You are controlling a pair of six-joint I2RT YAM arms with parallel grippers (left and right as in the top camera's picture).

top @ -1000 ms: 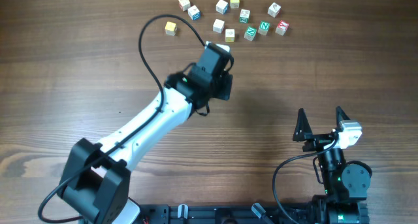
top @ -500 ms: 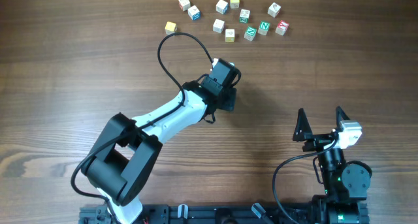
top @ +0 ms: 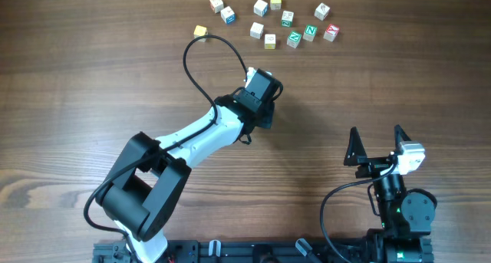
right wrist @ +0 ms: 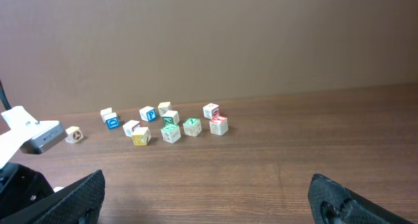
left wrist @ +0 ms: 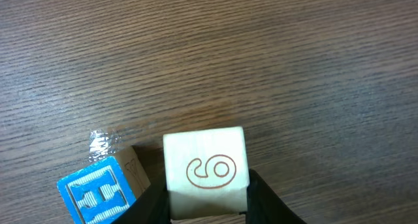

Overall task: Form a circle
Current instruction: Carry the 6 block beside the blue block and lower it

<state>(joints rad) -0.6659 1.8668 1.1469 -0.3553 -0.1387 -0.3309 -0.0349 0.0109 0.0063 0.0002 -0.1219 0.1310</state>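
In the middle of the table (top: 92, 87) the left gripper (top: 259, 85) hangs low over the wood. Its white arm reaches up from the near edge, and a black cable (top: 186, 64) loops out beside it. Its own camera shows a pale cube (left wrist: 206, 165) with a curly red mark on its top face. It sits on the wood between the two dark fingers (left wrist: 271, 203), one close on each side. I can't tell whether they are pinching it or only flanking it.

Just left of it is a blue cube (left wrist: 98, 198), turned at an angle, with a blue letter like an H on top. The two are very near each other, and I can't make out whether they touch. A shiny clear scrap (left wrist: 101, 142) lies on the wood just beyond the blue one.

There is no circle yet. The other cubes (top: 287, 18) lie in a loose scatter near the far edge, with white, yellow, green, blue and red faces. A yellowish one (top: 200, 31) sits off to the left of the bunch. All of these are well apart from the pair under the left gripper.

At the near right the right gripper (top: 376, 136) is parked with its jaws spread wide and empty, pointing toward the far edge and well away from every cube.
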